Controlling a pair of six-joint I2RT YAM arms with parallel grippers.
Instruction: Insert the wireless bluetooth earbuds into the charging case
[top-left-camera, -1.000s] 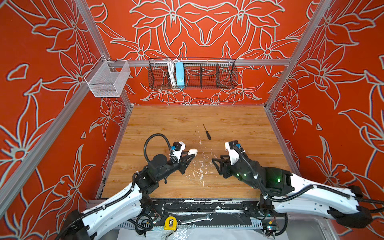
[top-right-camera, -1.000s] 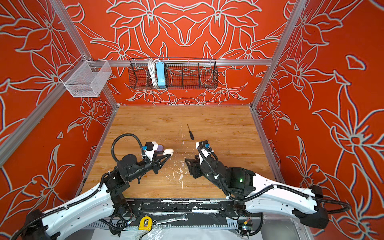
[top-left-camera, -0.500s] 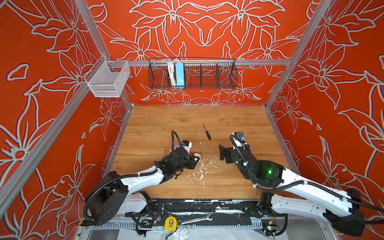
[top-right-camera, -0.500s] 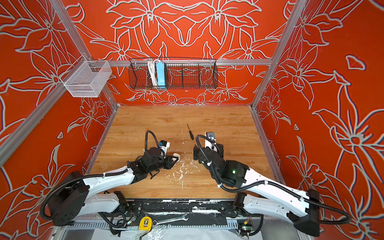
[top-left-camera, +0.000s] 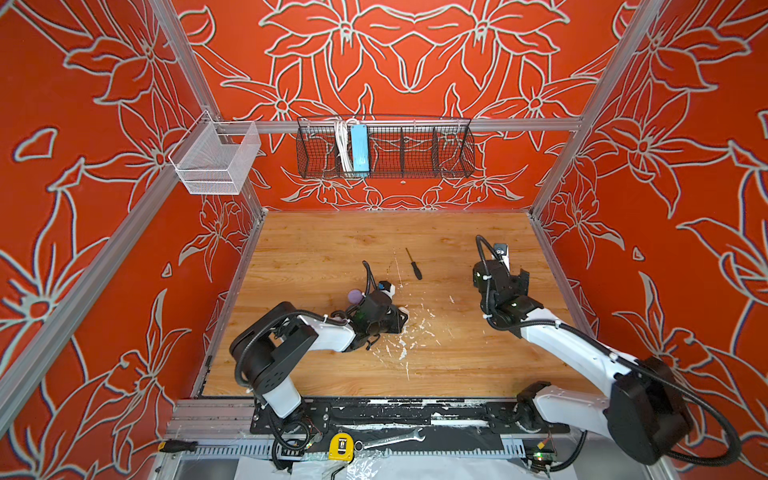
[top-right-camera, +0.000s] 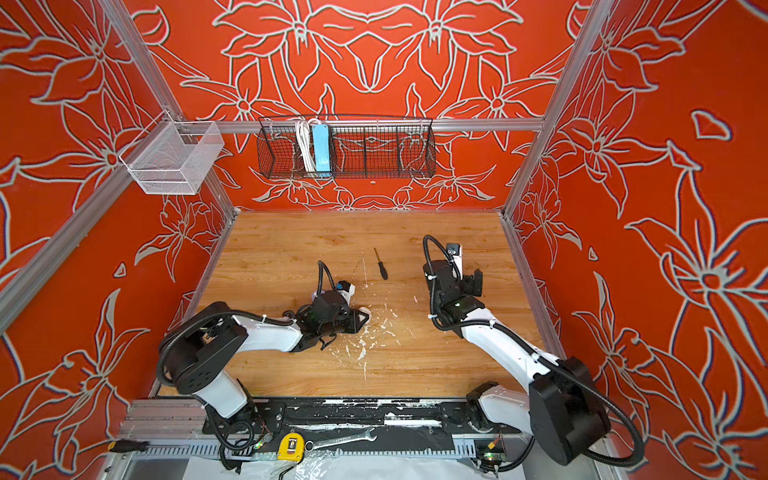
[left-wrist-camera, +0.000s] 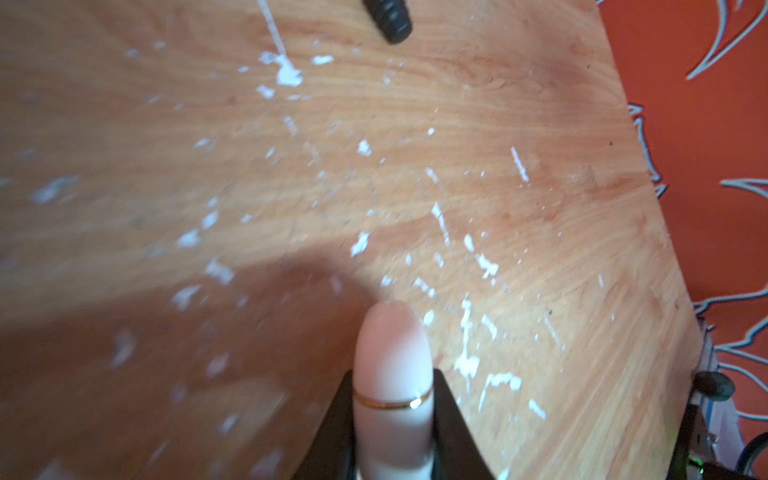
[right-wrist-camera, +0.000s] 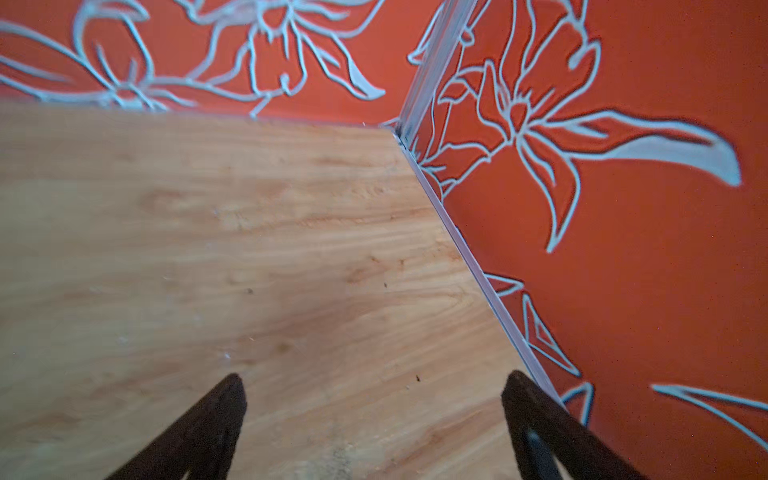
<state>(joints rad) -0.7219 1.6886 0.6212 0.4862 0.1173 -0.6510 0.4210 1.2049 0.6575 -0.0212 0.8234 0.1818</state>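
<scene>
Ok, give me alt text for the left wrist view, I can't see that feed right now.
The left gripper is shut on a cream-white case with a thin gold band, its rounded end sticking out past the fingertips. White flecks dot the wooden table beyond it, a black screwdriver handle shows at the frame's edge, and an orange wall borders the table.

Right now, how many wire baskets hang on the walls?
2. A white mesh basket hangs at the back left corner; a wider black wire basket hangs on the back wall. None seems hidden.
</scene>
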